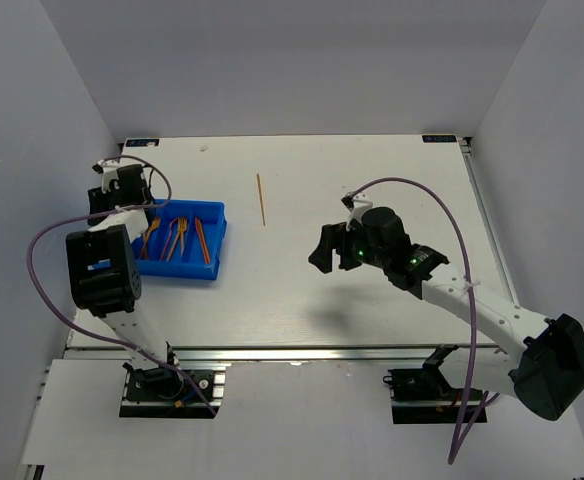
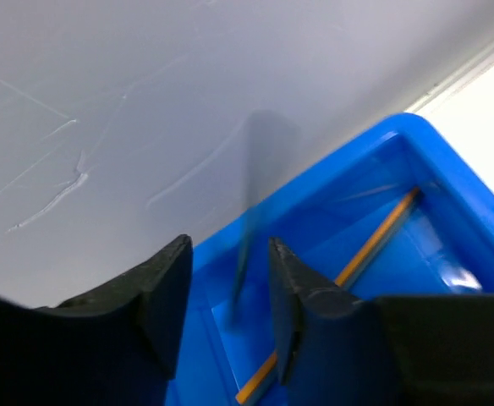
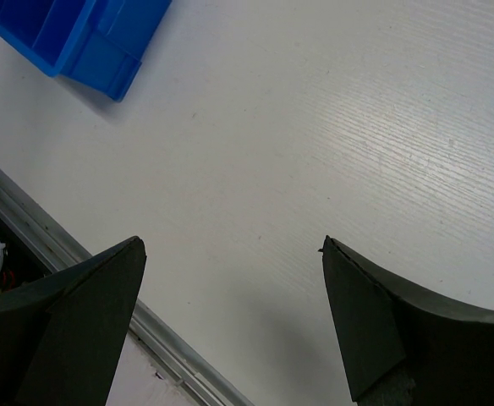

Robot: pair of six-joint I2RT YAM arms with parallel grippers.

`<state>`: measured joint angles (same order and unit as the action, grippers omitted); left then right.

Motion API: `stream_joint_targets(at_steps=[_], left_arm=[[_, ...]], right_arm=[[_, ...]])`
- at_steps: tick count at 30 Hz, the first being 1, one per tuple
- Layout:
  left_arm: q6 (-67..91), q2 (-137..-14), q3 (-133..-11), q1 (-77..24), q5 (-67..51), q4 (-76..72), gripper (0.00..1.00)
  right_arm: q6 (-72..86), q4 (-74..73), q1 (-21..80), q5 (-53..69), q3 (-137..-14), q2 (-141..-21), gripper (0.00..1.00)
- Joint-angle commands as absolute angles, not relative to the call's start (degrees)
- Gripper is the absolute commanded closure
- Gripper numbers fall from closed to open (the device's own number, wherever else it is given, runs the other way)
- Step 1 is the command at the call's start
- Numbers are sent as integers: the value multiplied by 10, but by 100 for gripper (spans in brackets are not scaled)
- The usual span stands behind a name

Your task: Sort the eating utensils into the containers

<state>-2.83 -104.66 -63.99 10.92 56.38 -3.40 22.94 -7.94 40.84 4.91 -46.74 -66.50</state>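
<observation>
I'm looking down on a flat white tabletop with a faint wood grain. It is boxed in on three sides by plain pale grey wall panels: a back panel, a left panel and a right panel. A ribbed aluminium rail runs along the tabletop's near edge, with a smooth white board lying in front of it. My left wrist view shows a grey panel surface close up, scored with fine pale scratches. The light is soft and comes from above. In my right wrist view it leaves a bright sheen on the grain.
</observation>
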Motion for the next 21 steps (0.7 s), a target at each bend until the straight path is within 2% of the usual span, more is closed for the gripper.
stream_joint_targets(at_steps=[1, 5, 7, 9, 10, 13, 15, 21], left_arm=[[-24, -1005, -635, 87, 569, -45, 47], [-33, -979, -637, 71, 613, -43, 32], [-39, -946, -635, 58, 604, -47, 31], [-10, -921, -642, 43, 601, -37, 24], [11, -896, -654, 38, 594, 10, 14], [112, -845, -722, 18, 526, 160, 2], [167, -809, -736, 18, 438, 226, 2], [241, -626, -597, 19, 278, 225, 2]], right_arm=[[222, -56, 406, 51, -500, -678, 11], [215, -57, 406, 26, -518, -707, 11], [211, -56, 406, 14, -532, -743, 11], [202, -69, 406, 10, -575, -800, 11], [198, -74, 407, 6, -597, -829, 11], [185, -122, 409, -60, -719, -966, 11], [185, -167, 410, -100, -831, -1072, 11], [177, -220, 422, -160, -1107, -1300, 11]])
